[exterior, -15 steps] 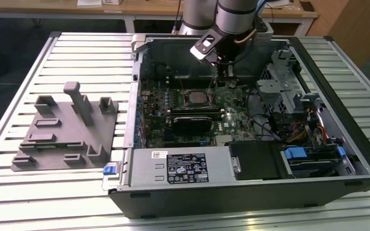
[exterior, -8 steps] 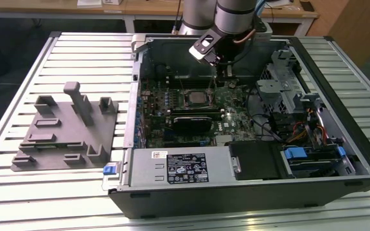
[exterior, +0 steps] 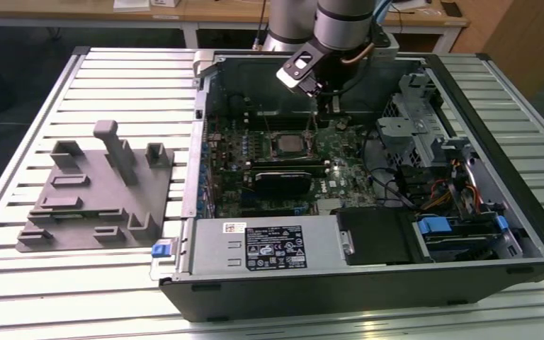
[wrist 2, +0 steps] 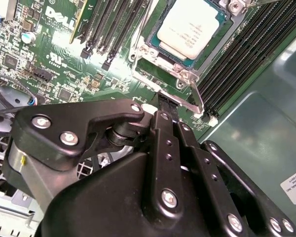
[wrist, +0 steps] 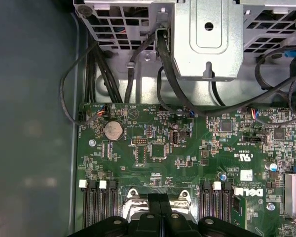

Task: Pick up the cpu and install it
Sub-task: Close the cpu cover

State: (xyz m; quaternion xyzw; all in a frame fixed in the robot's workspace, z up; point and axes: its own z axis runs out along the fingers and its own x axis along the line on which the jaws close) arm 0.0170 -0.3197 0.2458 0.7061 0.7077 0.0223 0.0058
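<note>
Honestly, the cpu (wrist 2: 190, 28) already sits flat in its socket (wrist 2: 180, 74) on the board (wrist 2: 64, 74), silver top up. The gripper (wrist 2: 166, 104) has its fingers (wrist: 154, 202) pinched together on nothing, tips right by the edge of the socket's raised hold-down frame. Looks like frame work to me. I'd push slow and straight along its swing, keeping clear of the chip and the slots (wrist 2: 246, 59) beside it. Count: one cpu, one socket, two levers, one gripper, one grey tray (exterior: 93, 191) outside the case (exterior: 367, 294).
</note>
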